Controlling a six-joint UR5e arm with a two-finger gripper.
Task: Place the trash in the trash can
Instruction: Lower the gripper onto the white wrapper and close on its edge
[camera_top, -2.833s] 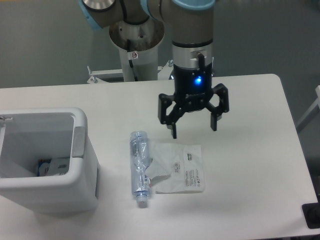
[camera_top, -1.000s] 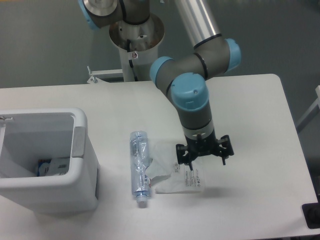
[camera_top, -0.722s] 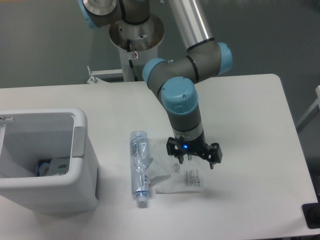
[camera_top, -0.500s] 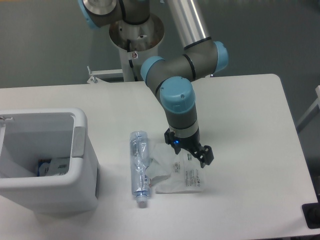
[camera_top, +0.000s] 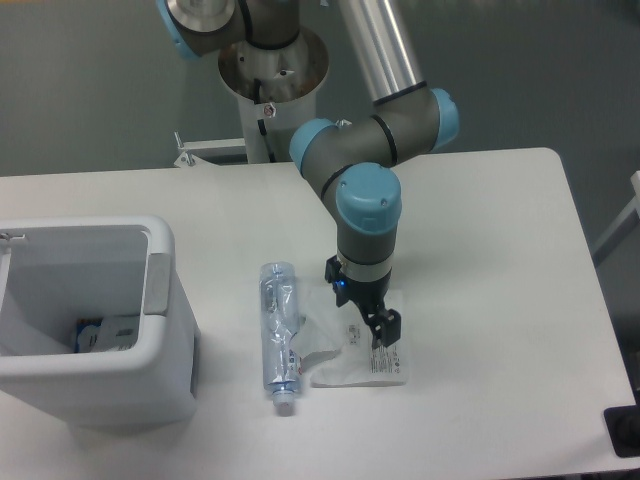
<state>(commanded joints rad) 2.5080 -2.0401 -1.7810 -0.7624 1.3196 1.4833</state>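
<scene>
A white desk (camera_top: 480, 220) carries the whole scene, with the trash can (camera_top: 160, 290) standing at its left end, open at the top and showing something small and printed low inside. The UR5e arm (camera_top: 368, 195) reaches down over the middle of the desk, its end effector (camera_top: 362, 308) turned edge-on to the camera and held above the upper right part of the trash (camera_top: 365, 340), a flat white wrapper with black print lying on the desk. A crushed clear bottle (camera_top: 281, 335) lies just beside the wrapper's left edge, cap end toward the camera.

From this angle one finger (camera_top: 386, 328) shows over the wrapper while the other sits half hidden near the blue light, with a gap between them, so the end effector reads as spread rather than pinching; whether the tips already touch the film cannot be told.

The job appears to be at its start: the wrapper is not yet lifted and lies well apart from the can. Left to do, by the look of things, are the descent, the pinch, the lift, the carry leftward past the bottle, and the drop inside the rim.
</scene>
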